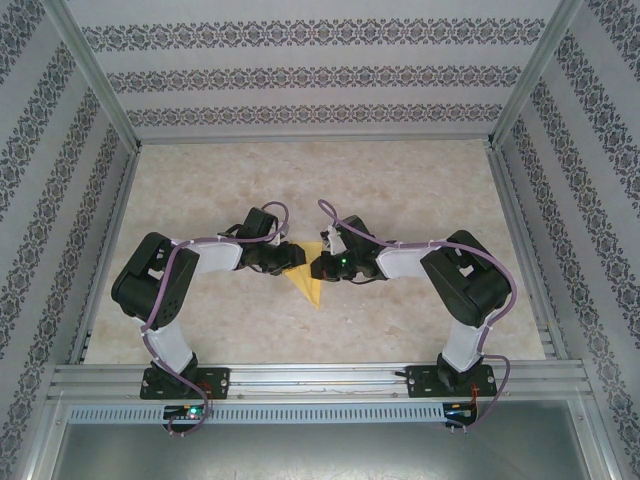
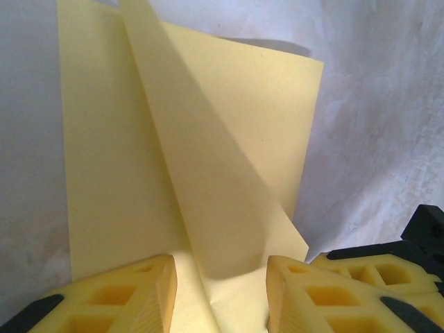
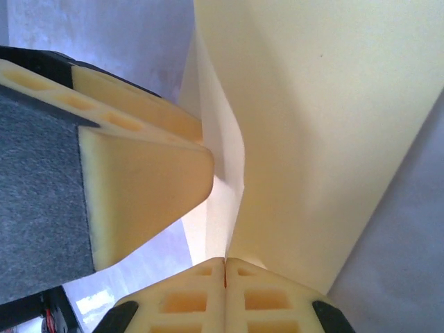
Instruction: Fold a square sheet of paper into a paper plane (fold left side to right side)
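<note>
Mid-fold at desk point(image 1: 420, 210) centre: your right pincer point(image 3: 225, 272) pinches a raised flap of the paper plane point(image 1: 309, 283), left pincer point(image 2: 220, 272) is spread astride it; next probably means carrying that flap rightward and pressing flat.

Pale-yellow paper point(image 1: 308, 280) against a marbled beige table point(image 1: 400, 190).

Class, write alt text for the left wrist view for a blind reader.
A creased pale-yellow paper sheet lies on a pale mottled table, one fold raised along a diagonal. At the bottom edge the left claw stands open, its two yellow fingertips either side of the paper's near end.
</note>
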`<state>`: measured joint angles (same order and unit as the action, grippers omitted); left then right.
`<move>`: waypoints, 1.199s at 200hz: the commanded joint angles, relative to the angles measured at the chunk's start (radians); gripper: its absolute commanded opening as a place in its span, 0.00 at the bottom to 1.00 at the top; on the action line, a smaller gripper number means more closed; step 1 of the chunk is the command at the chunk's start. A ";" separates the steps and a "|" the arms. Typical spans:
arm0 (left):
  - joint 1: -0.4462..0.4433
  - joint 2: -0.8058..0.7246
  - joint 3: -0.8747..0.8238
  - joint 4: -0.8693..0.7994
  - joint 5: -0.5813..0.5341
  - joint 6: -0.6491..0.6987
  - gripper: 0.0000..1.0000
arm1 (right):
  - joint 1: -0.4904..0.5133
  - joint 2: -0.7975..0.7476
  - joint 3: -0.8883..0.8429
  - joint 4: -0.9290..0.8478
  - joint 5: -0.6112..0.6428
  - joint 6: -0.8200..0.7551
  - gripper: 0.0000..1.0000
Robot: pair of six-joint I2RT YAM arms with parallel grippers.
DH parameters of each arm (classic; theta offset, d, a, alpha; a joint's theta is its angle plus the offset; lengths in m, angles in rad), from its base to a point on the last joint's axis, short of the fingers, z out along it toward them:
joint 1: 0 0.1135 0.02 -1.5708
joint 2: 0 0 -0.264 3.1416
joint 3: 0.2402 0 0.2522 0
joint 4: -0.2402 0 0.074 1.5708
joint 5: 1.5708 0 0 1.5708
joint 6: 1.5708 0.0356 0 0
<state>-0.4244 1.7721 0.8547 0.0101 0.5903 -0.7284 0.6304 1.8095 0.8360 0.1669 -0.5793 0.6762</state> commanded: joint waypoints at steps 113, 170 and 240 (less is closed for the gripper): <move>-0.004 0.046 -0.010 -0.083 -0.100 0.037 0.40 | -0.022 -0.020 0.027 -0.104 0.080 -0.073 0.00; -0.004 0.046 -0.012 -0.082 -0.100 0.036 0.40 | -0.026 -0.018 0.040 -0.111 0.084 -0.083 0.00; -0.005 0.047 -0.013 -0.081 -0.101 0.035 0.40 | -0.027 -0.016 0.038 -0.130 0.097 -0.087 0.00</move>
<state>-0.4244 1.7721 0.8551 0.0078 0.5900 -0.7189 0.6170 1.8091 0.8555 0.0593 -0.5056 0.6102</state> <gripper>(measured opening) 0.398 0.043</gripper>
